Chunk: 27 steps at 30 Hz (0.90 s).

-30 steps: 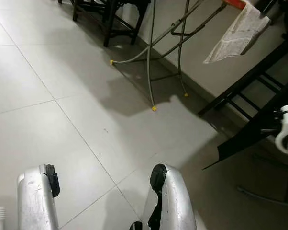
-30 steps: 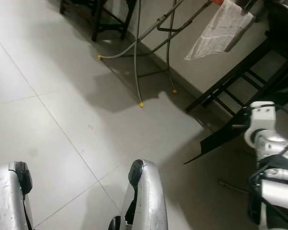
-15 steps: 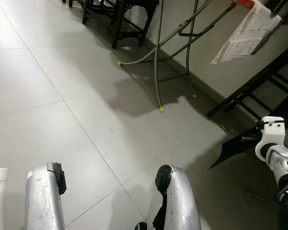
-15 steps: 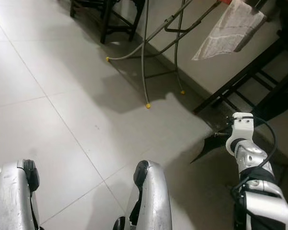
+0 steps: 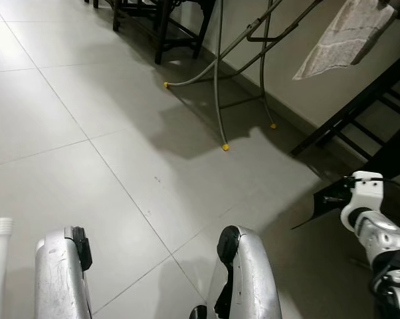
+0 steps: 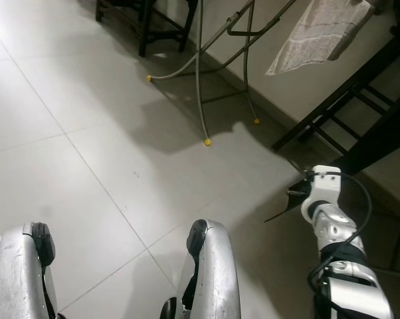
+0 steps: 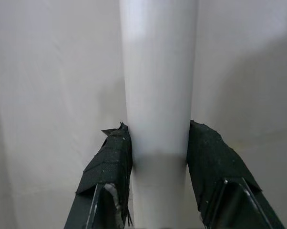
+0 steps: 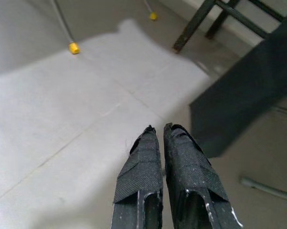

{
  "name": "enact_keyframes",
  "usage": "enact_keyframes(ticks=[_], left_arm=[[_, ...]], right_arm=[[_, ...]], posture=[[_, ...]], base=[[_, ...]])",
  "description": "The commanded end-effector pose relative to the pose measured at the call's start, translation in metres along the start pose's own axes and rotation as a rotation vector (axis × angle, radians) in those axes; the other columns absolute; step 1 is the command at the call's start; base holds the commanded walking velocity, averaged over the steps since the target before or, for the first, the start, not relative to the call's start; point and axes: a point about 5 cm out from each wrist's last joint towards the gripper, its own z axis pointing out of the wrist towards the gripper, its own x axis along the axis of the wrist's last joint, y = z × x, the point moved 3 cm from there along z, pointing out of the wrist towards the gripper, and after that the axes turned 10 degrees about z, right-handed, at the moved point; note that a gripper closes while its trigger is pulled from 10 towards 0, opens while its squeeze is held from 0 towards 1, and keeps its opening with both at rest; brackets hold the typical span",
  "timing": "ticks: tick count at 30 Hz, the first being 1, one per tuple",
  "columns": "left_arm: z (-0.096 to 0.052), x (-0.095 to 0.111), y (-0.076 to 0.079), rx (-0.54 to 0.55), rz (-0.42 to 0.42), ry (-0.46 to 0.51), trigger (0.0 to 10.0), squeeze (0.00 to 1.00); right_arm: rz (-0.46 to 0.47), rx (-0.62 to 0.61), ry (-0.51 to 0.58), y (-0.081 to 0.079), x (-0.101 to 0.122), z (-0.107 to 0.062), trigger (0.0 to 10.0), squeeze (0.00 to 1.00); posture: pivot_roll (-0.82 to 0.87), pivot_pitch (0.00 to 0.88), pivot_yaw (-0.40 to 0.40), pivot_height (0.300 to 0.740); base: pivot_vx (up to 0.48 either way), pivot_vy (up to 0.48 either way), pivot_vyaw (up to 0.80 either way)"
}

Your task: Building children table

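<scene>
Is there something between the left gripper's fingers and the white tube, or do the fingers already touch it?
Nothing visible stands between them. In the left wrist view the left gripper is shut on the white tube: both black fingers press straight against its sides. The right gripper is shut and holds nothing, above the floor tiles.

A smooth white table leg [image 7: 158, 95] sits clamped between the left pincer's [image 7: 158, 152] black fingers

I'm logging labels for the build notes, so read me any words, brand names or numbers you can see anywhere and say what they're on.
None: no readable text in any view.
The white tube gripped by the left hand is blank.
The hanging cloth carries only a fine woven pattern, no letters.
</scene>
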Motion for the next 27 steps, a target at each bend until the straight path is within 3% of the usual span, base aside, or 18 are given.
enact_keyframes(ticks=[1, 3, 7, 8, 10, 11, 12, 15, 16, 17, 18, 19, 22, 26, 27], left_arm=[[0.001, 0.018, 0.000, 0.008, 0.015, 0.087, 0.0, 0.00], [0.002, 0.025, -0.001, 0.012, 0.016, 0.121, 0.0, 0.00], [0.005, 0.096, -0.011, 0.065, -0.066, 0.343, 0.0, 0.00], [0.005, 0.096, -0.011, 0.065, -0.066, 0.343, 0.0, 0.00], [0.003, 0.122, -0.013, 0.065, -0.095, 0.420, 0.0, 0.00], [0.003, 0.122, -0.013, 0.065, -0.095, 0.420, 0.0, 0.00], [0.002, 0.141, -0.016, 0.062, -0.123, 0.469, 0.0, 0.00], [0.001, 0.152, -0.018, 0.059, -0.135, 0.494, 0.0, 0.00], [0.000, 0.164, -0.021, 0.057, -0.150, 0.522, 1.5, 0.00], [-0.001, 0.174, -0.024, 0.052, -0.165, 0.550, 8.2, 0.00], [-0.001, 0.174, -0.024, 0.052, -0.165, 0.550, 8.2, 0.00], [-0.004, 0.195, -0.033, 0.052, -0.171, 0.604, 10.0, 0.00], [-0.006, 0.211, -0.044, 0.053, -0.165, 0.641, 10.0, 0.00], [-0.010, 0.221, -0.047, 0.047, -0.157, 0.670, 10.0, 0.00], [-0.014, 0.230, -0.048, 0.031, -0.156, 0.699, 10.0, 0.00]], right_arm=[[0.030, -0.009, 0.024, 0.004, -0.001, -0.002, 10.0, 0.00], [0.034, -0.003, 0.029, 0.003, 0.000, -0.002, 10.0, 0.00], [0.063, 0.061, 0.093, -0.013, 0.008, -0.001, 10.0, 0.00], [0.063, 0.061, 0.093, -0.013, 0.008, -0.001, 10.0, 0.00], [0.050, 0.094, 0.127, -0.021, 0.010, -0.001, 10.0, 0.00], [0.050, 0.094, 0.127, -0.021, 0.010, -0.001, 10.0, 0.00], [0.039, 0.126, 0.148, -0.030, 0.009, -0.002, 10.0, 0.00], [0.040, 0.141, 0.159, -0.036, 0.007, -0.003, 10.0, 0.00], [0.038, 0.160, 0.169, -0.043, 0.004, -0.003, 10.0, 0.00], [0.043, 0.178, 0.180, -0.049, 0.003, -0.004, 10.0, 0.00], [0.043, 0.178, 0.180, -0.049, 0.003, -0.004, 10.0, 0.00], [0.050, 0.217, 0.203, -0.062, -0.002, -0.007, 10.0, 0.00], [0.049, 0.258, 0.228, -0.076, -0.005, -0.011, 10.0, 0.00], [0.043, 0.279, 0.251, -0.083, -0.004, -0.013, 10.0, 0.00], [0.031, 0.308, 0.280, -0.092, -0.001, -0.016, 10.0, 0.00]], posture=[[0.00, 0.124, -0.255, 0.300], [0.00, 0.124, -0.255, 0.300], [0.05, 0.104, -0.217, 0.300], [0.05, 0.104, -0.217, 0.300], [0.06, 0.094, -0.198, 0.300], [0.06, 0.094, -0.198, 0.300], [0.08, 0.084, -0.175, 0.300], [0.10, 0.075, -0.159, 0.300], [0.11, 0.069, -0.138, 0.300], [0.12, 0.066, -0.134, 0.300], [0.12, 0.066, -0.134, 0.300], [0.15, 0.053, -0.098, 0.300], [0.17, 0.039, -0.074, 0.300], [0.19, 0.028, -0.057, 0.300], [0.20, 0.012, -0.037, 0.300]], base=[[0.000, 0.000, 0.00], [0.000, 0.000, 0.00], [0.000, 0.000, 0.00], [0.000, 0.000, 0.00], [0.000, 0.000, 0.00], [0.000, 0.000, 0.00], [0.000, 0.000, 0.00], [0.000, 0.000, 0.00], [0.000, 0.000, 0.00], [0.000, 0.000, 0.00], [0.000, 0.000, 0.00], [0.000, 0.000, 0.00], [0.000, 0.000, 0.00], [0.000, 0.000, 0.00], [0.000, 0.000, 0.00]])
